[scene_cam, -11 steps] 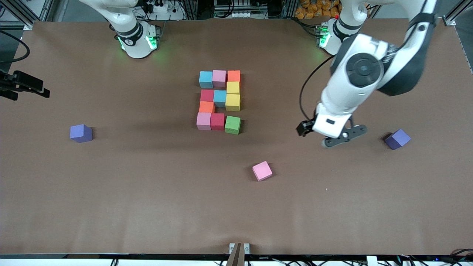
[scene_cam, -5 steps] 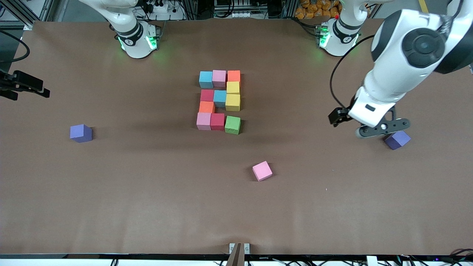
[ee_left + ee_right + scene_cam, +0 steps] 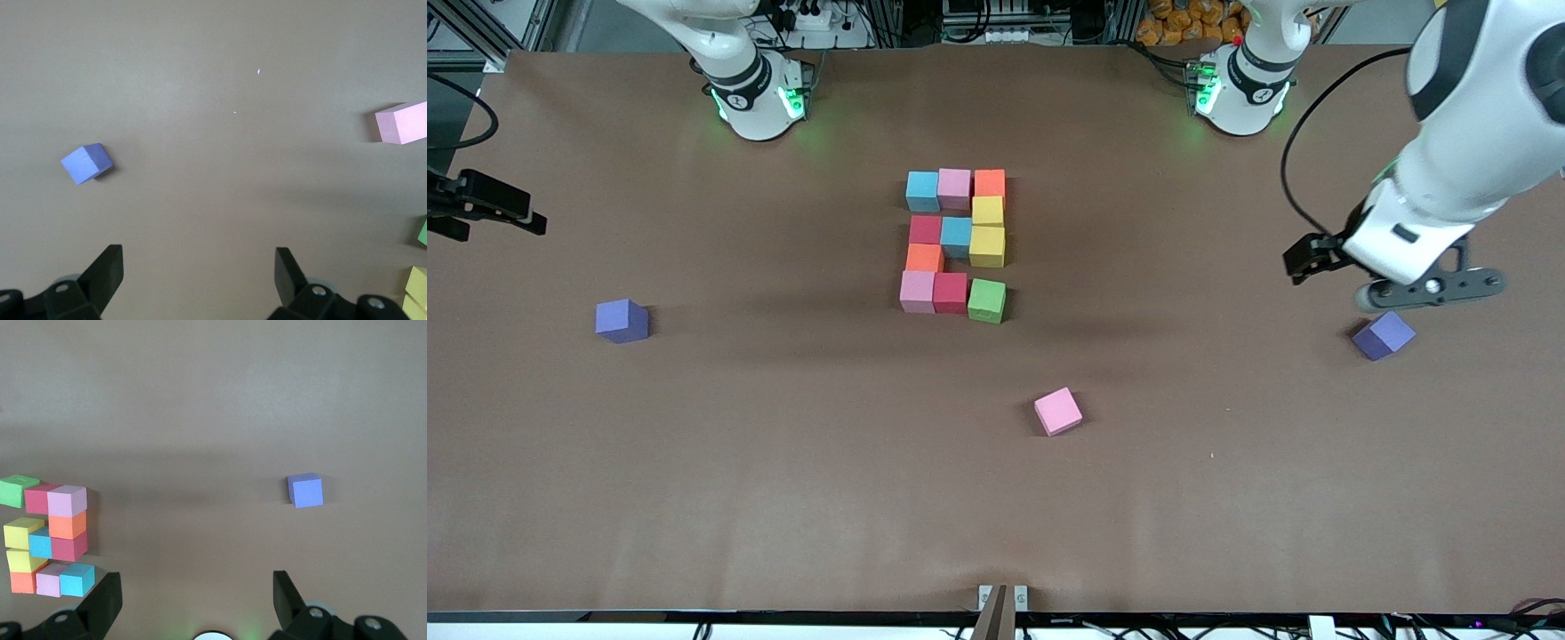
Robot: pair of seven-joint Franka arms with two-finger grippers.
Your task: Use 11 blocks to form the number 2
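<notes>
Front view shows the number 2 (image 3: 955, 244), a blocky digit of small matte coloured cubes, lying flat mid-tabletop (image 3: 783, 462) between the two arm bases. A loose pink matte cube (image 3: 1058, 411) sits apart from it, nearer the front camera. The left tool (image 3: 1427, 289) hangs open over bare tabletop at the left arm's end, just beside a purple matte cube (image 3: 1384, 335). The right tool (image 3: 197, 603), seen at the edge of the front view, waits open above the tabletop; another purple cube (image 3: 622, 320) lies toward its end.
</notes>
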